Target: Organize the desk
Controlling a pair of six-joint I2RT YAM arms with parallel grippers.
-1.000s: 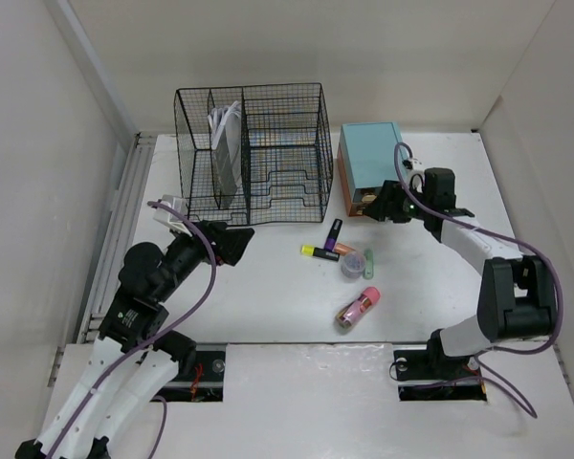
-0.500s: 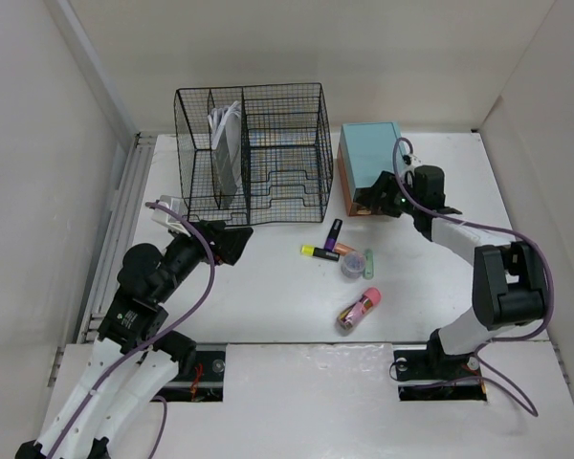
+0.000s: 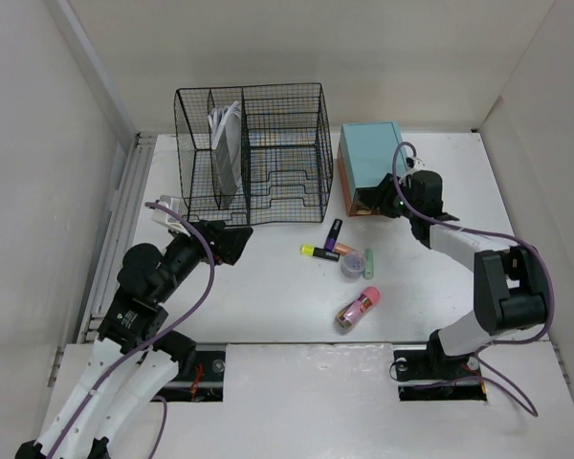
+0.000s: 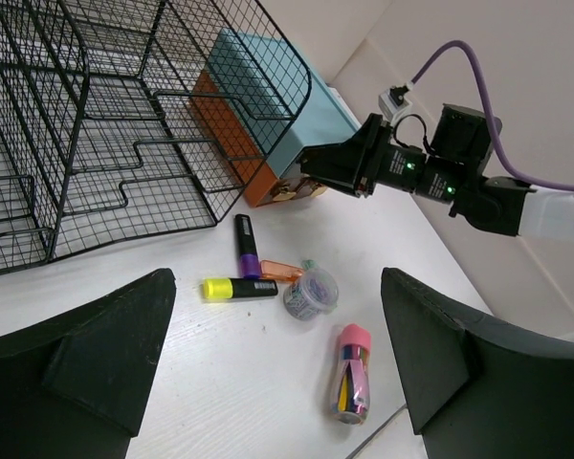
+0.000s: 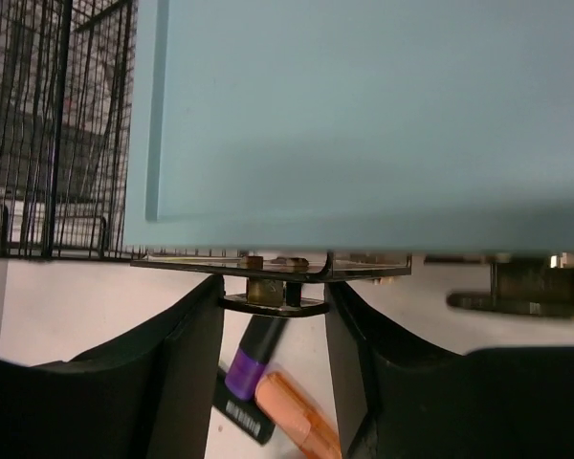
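Observation:
The white desk (image 3: 268,287) holds a teal drawer box (image 3: 368,158) with an orange front. My right gripper (image 3: 375,199) is at that front. In the right wrist view, its fingers (image 5: 196,373) press both ends of the small black drawer handle (image 5: 273,304) under the teal box (image 5: 364,115). My left gripper (image 3: 231,239) hovers open and empty over the desk's left middle. In the left wrist view the left gripper (image 4: 277,316) frames a yellow highlighter (image 4: 237,287), a purple one (image 4: 246,247), an orange one (image 4: 279,272), a clear paper-clip tub (image 4: 311,293) and a pink-capped tube (image 4: 351,373).
A black wire-mesh organizer (image 3: 253,153) with papers in its left slot stands at the back left, beside the teal box. The loose items lie in a cluster around the tub (image 3: 351,265), with the pink-capped tube (image 3: 358,307) nearer me. White walls border the desk.
My right gripper has moved forward, closer in against the front of the teal box. The left arm and the loose items have not moved.

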